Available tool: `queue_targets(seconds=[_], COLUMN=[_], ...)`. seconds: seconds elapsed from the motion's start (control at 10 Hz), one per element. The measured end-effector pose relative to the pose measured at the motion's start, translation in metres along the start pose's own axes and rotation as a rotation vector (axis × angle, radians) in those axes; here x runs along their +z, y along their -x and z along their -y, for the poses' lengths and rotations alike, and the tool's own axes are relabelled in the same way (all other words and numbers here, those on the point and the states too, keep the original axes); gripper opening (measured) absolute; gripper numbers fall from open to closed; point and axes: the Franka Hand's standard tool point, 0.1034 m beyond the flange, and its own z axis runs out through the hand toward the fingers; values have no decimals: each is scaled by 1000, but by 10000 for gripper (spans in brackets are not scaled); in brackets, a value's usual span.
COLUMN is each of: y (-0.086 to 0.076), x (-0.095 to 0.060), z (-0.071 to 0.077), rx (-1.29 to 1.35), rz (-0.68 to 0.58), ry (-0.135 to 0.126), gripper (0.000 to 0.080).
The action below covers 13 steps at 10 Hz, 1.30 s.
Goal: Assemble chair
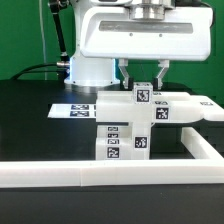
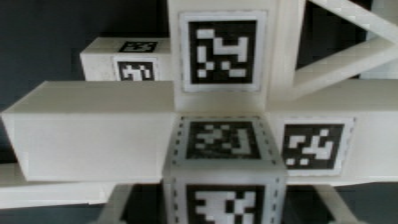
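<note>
The chair is a set of white blocky tagged parts (image 1: 120, 140) joined into one structure in the middle of the black table, with a horizontal slab (image 1: 178, 108) reaching to the exterior view's right. My gripper (image 1: 142, 80) is directly above it. Its two fingers close on either side of an upright tagged bar (image 1: 142, 96) at the top of the structure. In the wrist view that bar (image 2: 228, 198) sits between the blurred fingers (image 2: 135, 200). Beyond it lie the wide slab (image 2: 89, 125) and more tagged blocks (image 2: 224, 45).
The marker board (image 1: 72, 108) lies flat on the table at the exterior view's left, behind the structure. The long white L-shaped border rail (image 1: 60, 176) runs along the front and up the right side. The robot's white base (image 1: 88, 68) stands behind.
</note>
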Motion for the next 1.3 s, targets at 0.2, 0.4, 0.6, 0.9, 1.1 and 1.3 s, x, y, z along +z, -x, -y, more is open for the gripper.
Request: queue_targets(seconds=[0.2, 0.4, 0.6, 0.9, 1.1, 1.3], y=[0, 0, 0, 13, 14, 15], x=[0, -1, -11, -35, -32, -32], z=[0, 1, 3, 5, 4, 4], rx=[126, 128, 131, 157, 155, 156], rz=[-1, -2, -3, 20, 21, 23], ry=[-1, -2, -15, -48, -44, -44], gripper=[288, 444, 569, 645, 649, 649])
